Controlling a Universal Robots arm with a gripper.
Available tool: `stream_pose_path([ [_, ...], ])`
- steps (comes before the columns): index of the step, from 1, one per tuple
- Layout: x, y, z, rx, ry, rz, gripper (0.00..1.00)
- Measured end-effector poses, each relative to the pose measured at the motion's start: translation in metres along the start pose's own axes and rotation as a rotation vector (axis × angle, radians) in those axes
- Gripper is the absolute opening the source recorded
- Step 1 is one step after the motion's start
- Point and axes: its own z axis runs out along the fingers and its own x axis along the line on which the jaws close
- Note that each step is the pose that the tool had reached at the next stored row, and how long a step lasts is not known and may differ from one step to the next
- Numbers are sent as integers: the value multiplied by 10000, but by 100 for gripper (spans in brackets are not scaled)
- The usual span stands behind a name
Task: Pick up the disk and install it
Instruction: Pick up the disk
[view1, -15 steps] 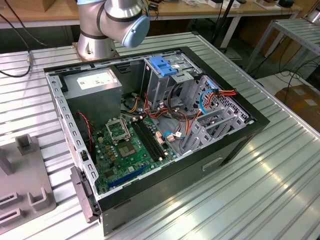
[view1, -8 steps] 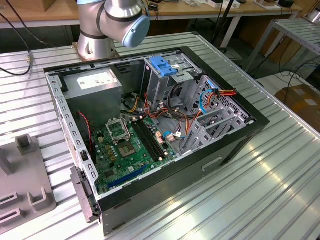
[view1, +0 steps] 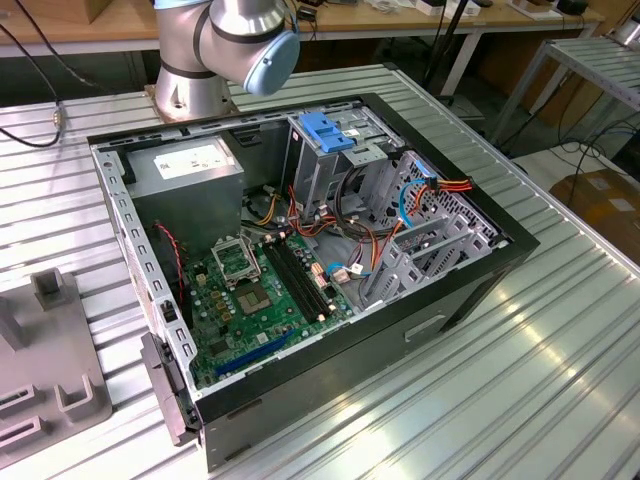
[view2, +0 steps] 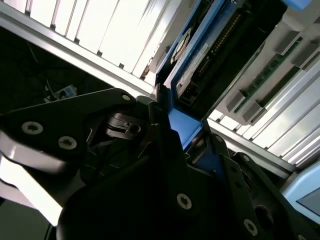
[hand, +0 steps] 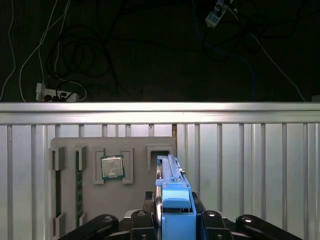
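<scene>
The disk (hand: 172, 192) stands on edge between my gripper's (hand: 172, 220) black fingers, its light-blue carrier rail towards the camera in the first wrist view. In the second wrist view the disk's (view2: 200, 55) grey body and connector edge run away from the gripper (view2: 185, 131), whose fingers press on the blue rail from both sides. The gripper is shut on the disk. It hangs over the grey parts fixture (hand: 140, 185), beside a raised slot (hand: 160, 154); I cannot tell whether the disk touches it.
The fixture also holds a processor chip (hand: 112, 167) and a memory stick (hand: 78, 186) on the ribbed metal table (hand: 250, 170). In the exterior view the open computer case (view1: 480, 285) lies on the table, with a metal drive cage topped by a blue latch (view1: 325, 130).
</scene>
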Motion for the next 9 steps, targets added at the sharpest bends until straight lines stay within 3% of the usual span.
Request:
stream_pose_path([
  [6,-3,1,-101,-13,-55,0,37],
  [9,-5,2,-160,-16,-126,-2,37],
])
